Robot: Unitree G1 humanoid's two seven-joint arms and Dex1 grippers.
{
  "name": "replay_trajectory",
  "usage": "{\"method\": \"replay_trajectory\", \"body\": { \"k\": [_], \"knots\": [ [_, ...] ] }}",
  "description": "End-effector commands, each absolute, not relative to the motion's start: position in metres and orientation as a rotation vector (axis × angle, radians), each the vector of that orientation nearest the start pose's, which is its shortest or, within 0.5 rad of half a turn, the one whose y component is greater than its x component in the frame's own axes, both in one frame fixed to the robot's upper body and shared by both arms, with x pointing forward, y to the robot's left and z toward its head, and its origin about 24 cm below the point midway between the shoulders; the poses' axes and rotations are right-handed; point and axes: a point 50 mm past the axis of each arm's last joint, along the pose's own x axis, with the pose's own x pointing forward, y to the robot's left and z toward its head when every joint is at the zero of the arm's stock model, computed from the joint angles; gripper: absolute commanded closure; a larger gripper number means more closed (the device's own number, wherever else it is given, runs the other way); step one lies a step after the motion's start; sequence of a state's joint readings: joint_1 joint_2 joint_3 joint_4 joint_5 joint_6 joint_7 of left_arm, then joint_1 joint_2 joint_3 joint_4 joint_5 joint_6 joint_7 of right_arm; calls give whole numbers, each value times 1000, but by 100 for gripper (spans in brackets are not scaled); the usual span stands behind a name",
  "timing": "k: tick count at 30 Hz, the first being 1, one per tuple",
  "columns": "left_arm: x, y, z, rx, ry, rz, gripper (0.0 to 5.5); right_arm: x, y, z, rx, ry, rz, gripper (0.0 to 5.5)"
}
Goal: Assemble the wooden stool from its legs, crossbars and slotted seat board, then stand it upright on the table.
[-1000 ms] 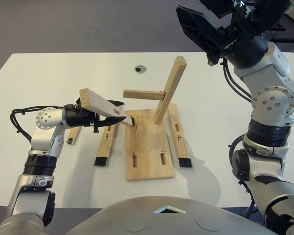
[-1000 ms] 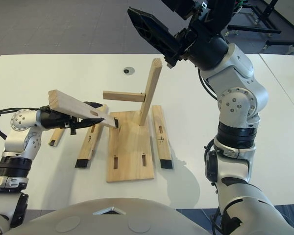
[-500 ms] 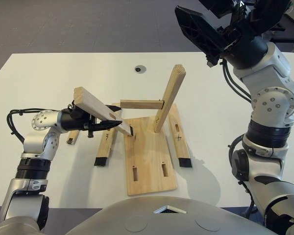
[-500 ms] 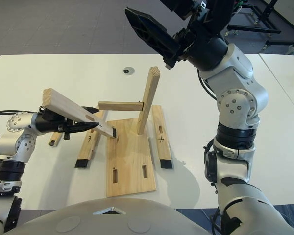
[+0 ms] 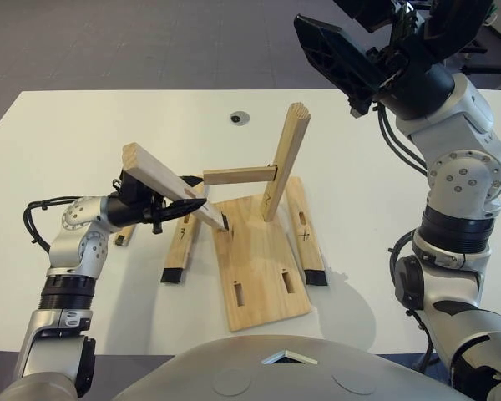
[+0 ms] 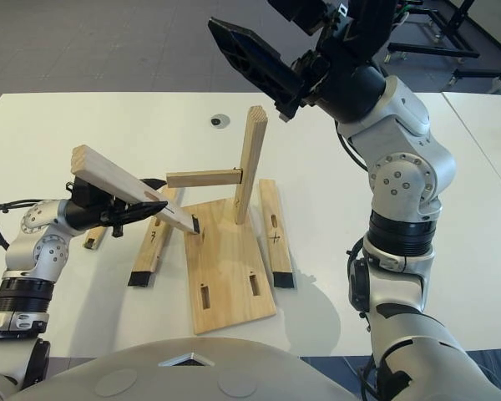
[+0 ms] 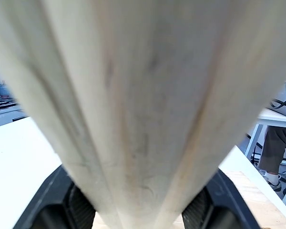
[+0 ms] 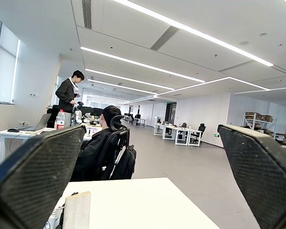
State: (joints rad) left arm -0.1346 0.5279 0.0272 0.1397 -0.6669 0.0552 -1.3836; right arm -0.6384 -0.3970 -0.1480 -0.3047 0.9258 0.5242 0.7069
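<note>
Left eye view: your left gripper [image 5: 174,207] clamped tilted leg [image 5: 154,174], dark tip at ten o'clock corner of seat board [image 5: 263,280]. Right gripper [image 5: 355,33] gaped wide, one o'clock above upright leg [image 5: 284,159]. You needed tilted leg raised vertical, tip square over slot, then pressed gently.

We find the slotted wooden seat board [image 5: 263,261] on the white table [image 5: 83,125], upright wooden leg [image 5: 284,159] at its far end, black-tipped legs [image 5: 305,238] flanking.

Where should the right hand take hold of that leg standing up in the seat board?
Probably the top section of the upright leg, above the crossbar, coming from above and the right: that end stands free, while the crossbar juts left.
</note>
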Motion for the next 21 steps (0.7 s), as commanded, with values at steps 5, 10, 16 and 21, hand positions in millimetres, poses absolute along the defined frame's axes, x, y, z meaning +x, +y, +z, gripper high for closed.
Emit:
{"method": "replay_trajectory", "body": {
  "k": [5,10,16,21],
  "knots": [
    [236,210,71,-186,-30,-1299,347,268,-132,265,232,-494,1226,41],
    [240,210,75,-183,-23,-1299,347,268,-129,261,202,-473,1228,41],
    [244,210,77,-174,8,-1324,347,285,-127,252,117,-404,1119,41],
    [246,209,78,-167,30,-1344,347,292,-124,229,62,-281,1128,41]
  ]
}}
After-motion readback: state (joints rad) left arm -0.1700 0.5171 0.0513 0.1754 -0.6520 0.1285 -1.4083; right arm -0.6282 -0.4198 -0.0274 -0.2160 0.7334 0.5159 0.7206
